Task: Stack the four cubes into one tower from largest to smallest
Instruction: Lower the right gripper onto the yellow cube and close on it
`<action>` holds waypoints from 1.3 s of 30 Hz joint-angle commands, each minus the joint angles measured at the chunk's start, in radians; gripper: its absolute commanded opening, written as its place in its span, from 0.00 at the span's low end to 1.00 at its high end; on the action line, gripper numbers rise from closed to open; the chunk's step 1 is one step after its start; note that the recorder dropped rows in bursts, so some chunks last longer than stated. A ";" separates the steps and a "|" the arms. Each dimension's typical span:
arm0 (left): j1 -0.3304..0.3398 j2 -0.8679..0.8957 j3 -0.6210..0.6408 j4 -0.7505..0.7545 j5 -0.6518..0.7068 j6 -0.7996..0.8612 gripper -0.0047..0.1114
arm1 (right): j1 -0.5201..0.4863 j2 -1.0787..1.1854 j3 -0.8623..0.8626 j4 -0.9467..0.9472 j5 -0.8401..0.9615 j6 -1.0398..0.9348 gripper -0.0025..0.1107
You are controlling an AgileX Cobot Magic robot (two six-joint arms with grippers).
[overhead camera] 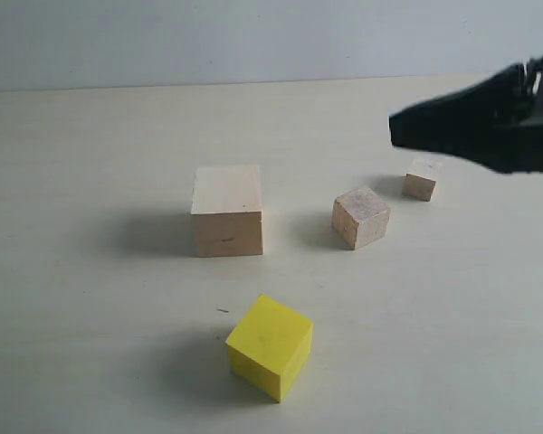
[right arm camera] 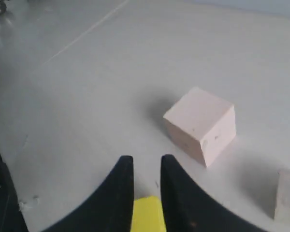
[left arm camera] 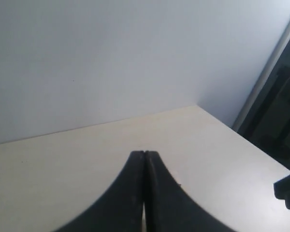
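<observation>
All the cubes stand apart on the table, none stacked. The large wood cube (overhead camera: 227,210) is at the middle, the medium wood cube (overhead camera: 361,217) to its right, the small wood cube (overhead camera: 421,180) further right and back. The yellow cube (overhead camera: 270,345) sits nearest the front. My right gripper (overhead camera: 398,128) hovers high at the right, just above the small cube, open and holding nothing. Its wrist view shows the gripper (right arm camera: 147,158), the yellow cube (right arm camera: 146,215) on the table beyond the gap, the large cube (right arm camera: 200,124) and the medium cube (right arm camera: 287,195). My left gripper (left arm camera: 144,153) is shut and empty, outside the exterior view.
The pale table (overhead camera: 90,298) runs back to a plain wall (overhead camera: 253,36). The left wrist view shows the table's far corner (left arm camera: 198,107) and a dark part of the other arm (left arm camera: 287,191) at the edge.
</observation>
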 commanded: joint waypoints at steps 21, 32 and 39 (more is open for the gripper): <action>-0.005 -0.077 0.011 -0.003 -0.090 -0.075 0.04 | 0.566 0.270 -0.257 -0.766 -0.189 0.672 0.77; -0.005 -0.077 0.011 -0.003 -0.115 -0.075 0.04 | 0.711 0.486 -0.390 -1.122 -0.053 1.072 0.77; -0.005 -0.077 0.011 -0.003 -0.132 -0.073 0.04 | 0.734 0.571 -0.397 -1.132 -0.008 1.072 0.77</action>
